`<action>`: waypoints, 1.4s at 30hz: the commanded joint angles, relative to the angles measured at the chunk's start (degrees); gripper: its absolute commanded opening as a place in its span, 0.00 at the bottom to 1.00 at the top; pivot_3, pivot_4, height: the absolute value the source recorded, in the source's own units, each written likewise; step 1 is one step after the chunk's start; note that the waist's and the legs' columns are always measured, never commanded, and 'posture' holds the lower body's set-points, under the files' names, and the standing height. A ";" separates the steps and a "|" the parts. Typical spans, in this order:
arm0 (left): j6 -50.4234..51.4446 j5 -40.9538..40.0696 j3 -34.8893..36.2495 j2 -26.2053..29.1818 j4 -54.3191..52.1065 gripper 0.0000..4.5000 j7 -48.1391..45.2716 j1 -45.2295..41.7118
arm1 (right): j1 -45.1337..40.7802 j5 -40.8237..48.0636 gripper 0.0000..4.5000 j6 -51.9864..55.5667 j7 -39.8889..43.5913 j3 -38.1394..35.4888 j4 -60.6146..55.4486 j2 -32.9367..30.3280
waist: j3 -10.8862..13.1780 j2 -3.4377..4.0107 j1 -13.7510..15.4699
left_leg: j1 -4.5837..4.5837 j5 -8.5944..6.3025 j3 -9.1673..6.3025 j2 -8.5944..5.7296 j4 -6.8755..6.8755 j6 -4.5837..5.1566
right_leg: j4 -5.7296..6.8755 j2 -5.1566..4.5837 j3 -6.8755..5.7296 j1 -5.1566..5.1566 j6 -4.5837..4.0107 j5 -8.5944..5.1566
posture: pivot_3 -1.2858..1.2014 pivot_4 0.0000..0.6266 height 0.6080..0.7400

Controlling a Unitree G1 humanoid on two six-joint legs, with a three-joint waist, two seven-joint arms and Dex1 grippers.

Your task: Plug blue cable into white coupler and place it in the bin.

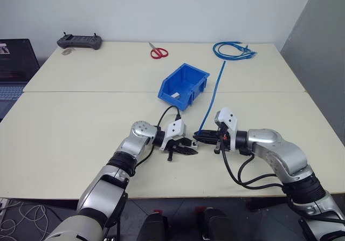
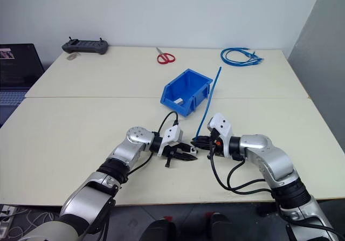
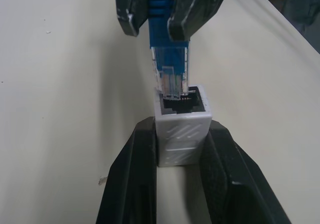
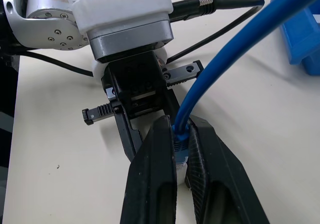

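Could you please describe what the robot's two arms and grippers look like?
Both arms are rounded silver-grey metal segments with black joints. Each wrist carries a white housing over a grey block, looped by a black cable. The left gripper and right gripper each end in two black tapered fingers; a toothed black rack shows at the left gripper's base.

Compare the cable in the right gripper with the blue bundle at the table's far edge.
The blue cable is a single strand running nearly straight; the bundle is several cables looped together. The cable's plug end is pinched in the right gripper, lifted off the table, at the mouth of the white coupler held by the left gripper; the bundle lies flat, untouched. Both are bright blue.
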 commanded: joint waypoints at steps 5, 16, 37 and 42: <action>0.45 0.21 0.56 -1.14 -1.94 0.18 0.85 0.18 | 1.17 -5.63 0.02 -3.13 1.53 3.52 1.24 -0.82 | -0.02 0.00 0.00 | 0.01 0.00 -0.01 -0.01 0.03 0.00 | 0.02 0.00 0.00 0.02 0.00 0.00 | 0.52 0.24 1.00; 1.21 0.37 0.78 -0.57 -3.44 0.18 1.08 1.36 | 3.38 -9.78 0.02 -7.20 4.43 7.53 0.75 -0.66 | -0.11 -0.03 -0.01 | 0.21 0.00 0.01 -0.01 0.03 0.00 | 0.02 -0.01 0.01 0.21 0.00 0.00 | 0.52 0.24 1.00; 3.39 -0.11 0.47 -0.25 -9.43 0.18 1.41 4.26 | 4.03 -11.02 0.02 -11.65 9.16 5.52 12.66 1.38 | -0.39 -0.06 -0.02 | 0.38 0.00 0.04 0.00 0.02 0.00 | 0.10 -0.01 0.05 0.30 -0.09 0.02 | 0.52 0.24 1.00; 3.86 -0.20 0.49 0.06 -10.86 0.18 1.45 5.27 | 5.40 -10.41 0.02 -11.85 9.82 4.02 11.22 -0.06 | -0.46 -0.06 -0.01 | 0.38 0.00 0.03 0.00 0.01 0.00 | 0.10 -0.01 0.04 0.30 -0.10 0.02 | 0.52 0.24 1.00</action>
